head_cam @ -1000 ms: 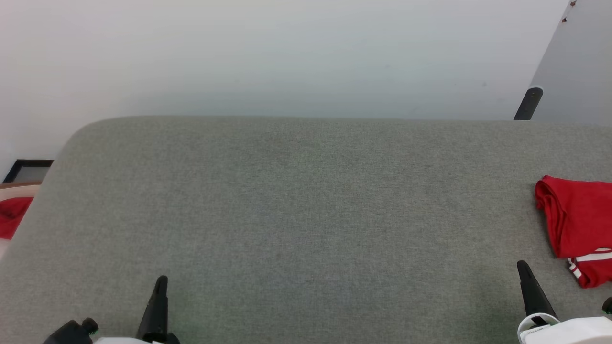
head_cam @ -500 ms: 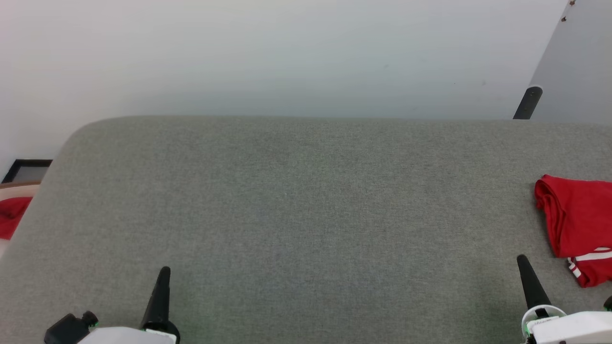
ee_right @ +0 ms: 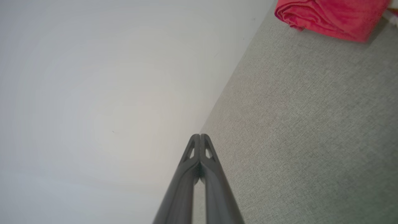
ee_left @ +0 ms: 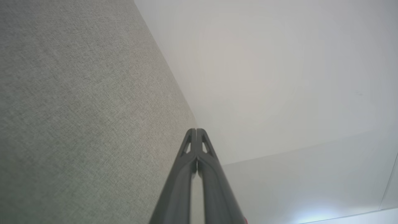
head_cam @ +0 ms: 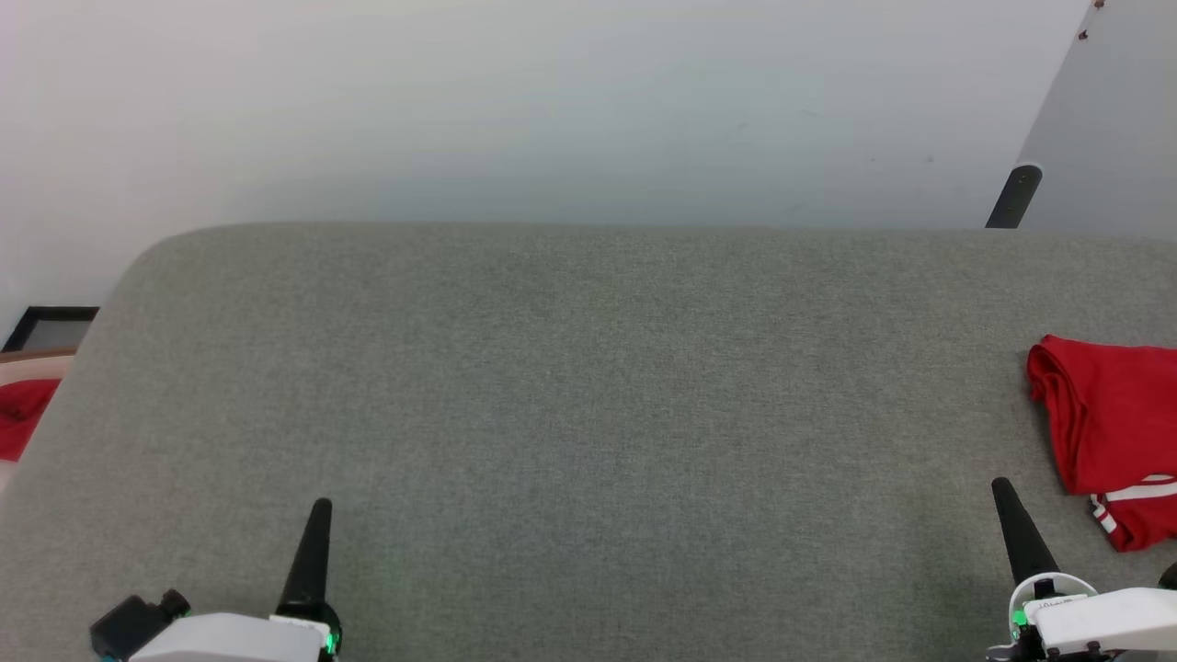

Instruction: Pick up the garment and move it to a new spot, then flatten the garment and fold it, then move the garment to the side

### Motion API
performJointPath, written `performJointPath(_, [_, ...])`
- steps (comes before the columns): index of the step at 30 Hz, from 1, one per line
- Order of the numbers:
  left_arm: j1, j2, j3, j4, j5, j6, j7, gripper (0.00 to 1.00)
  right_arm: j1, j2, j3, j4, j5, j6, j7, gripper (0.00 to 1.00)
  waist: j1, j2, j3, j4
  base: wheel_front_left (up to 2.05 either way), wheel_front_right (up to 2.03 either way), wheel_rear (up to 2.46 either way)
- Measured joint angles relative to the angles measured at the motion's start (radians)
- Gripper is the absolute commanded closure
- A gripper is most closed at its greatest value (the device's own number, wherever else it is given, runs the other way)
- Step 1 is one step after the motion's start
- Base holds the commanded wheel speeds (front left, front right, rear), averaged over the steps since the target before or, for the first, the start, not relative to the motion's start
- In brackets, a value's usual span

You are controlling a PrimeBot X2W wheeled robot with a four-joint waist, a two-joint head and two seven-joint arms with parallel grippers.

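Note:
The garment (head_cam: pixel 1113 432), a folded red shirt with red-and-white striped trim, lies at the right edge of the grey surface (head_cam: pixel 588 405), partly cut off by the frame. It appears too at the top right of the right wrist view as a red bundle (ee_right: pixel 329 15). My right gripper (head_cam: pixel 1002 492) hovers shut and empty just left of it, near the front edge; its fingertips (ee_right: pixel 200 137) are pressed together. My left gripper (head_cam: pixel 319 510) is shut and empty at the lower left, its tips (ee_left: pixel 196 130) closed over the grey surface.
A plain red cloth scrap (head_cam: pixel 23 414) lies beyond the surface's left edge, next to a dark frame (head_cam: pixel 51 326). A pale wall runs behind the surface. A dark post (head_cam: pixel 1016 195) stands at the back right.
Both grippers have moved a little forward, up the head view. The garment has stayed where it was.

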Motion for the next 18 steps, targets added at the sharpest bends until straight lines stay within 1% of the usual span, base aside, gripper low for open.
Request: performJointPath(18, [-0.035, -0.016, 0.014, 0.016, -0.139, 0.000, 0.043, 1.00, -0.026, 0.005, -0.008, 0.023, 0.139, 0.000, 0.023, 1.00, 0.0000, 0.0000, 0.002, -0.002, 0.00, 0.00, 0.00])
